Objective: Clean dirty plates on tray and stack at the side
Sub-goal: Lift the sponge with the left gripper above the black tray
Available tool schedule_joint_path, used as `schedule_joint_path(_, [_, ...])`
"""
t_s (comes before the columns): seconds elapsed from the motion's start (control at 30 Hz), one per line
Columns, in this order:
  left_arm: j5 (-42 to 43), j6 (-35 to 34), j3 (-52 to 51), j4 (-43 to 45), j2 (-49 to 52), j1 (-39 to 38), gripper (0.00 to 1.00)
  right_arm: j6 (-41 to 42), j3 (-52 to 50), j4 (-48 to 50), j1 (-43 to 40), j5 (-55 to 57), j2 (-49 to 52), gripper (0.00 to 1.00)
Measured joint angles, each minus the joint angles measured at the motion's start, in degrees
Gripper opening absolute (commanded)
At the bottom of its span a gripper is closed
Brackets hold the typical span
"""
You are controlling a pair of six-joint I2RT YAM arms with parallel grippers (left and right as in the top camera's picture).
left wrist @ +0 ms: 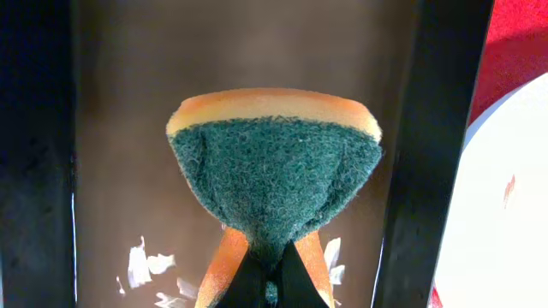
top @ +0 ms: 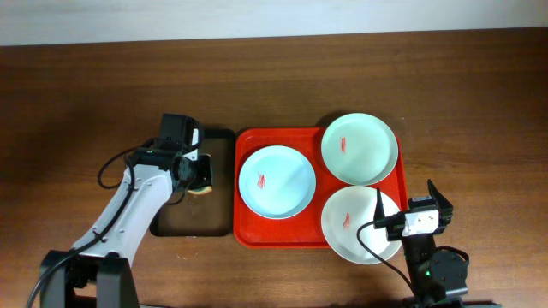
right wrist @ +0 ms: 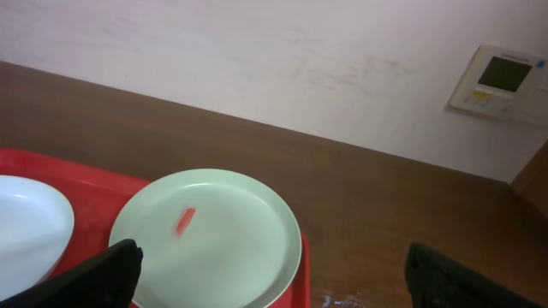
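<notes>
Left pincer (left wrist: 271,278) is closed on a green-faced scouring sponge (left wrist: 274,171) above the black tray (top: 193,227). The pale blue plate (top: 276,180) lies just to its right on the red tray (top: 282,238), red smear (top: 262,180) unwiped; the mint plate (top: 360,148) and the white plate (top: 355,224) lie further right, both smeared. Right pincer (right wrist: 282,278) stands open at the tray's near right corner. Judgement: the left arm is nearer; the coming move calls for a short rightward carry.

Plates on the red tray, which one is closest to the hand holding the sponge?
The pale blue plate at the left end of the tray, beside the left hand with the sponge. The mint plate and white plate lie farther right.
</notes>
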Motion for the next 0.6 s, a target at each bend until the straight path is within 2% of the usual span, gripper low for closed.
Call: schedule_joint_path(0.6, [-3.4,0.0,-0.4,2.1,5.1,0.0,0.0,0.0,0.0,0.0,0.0,0.0,0.0,0.98])
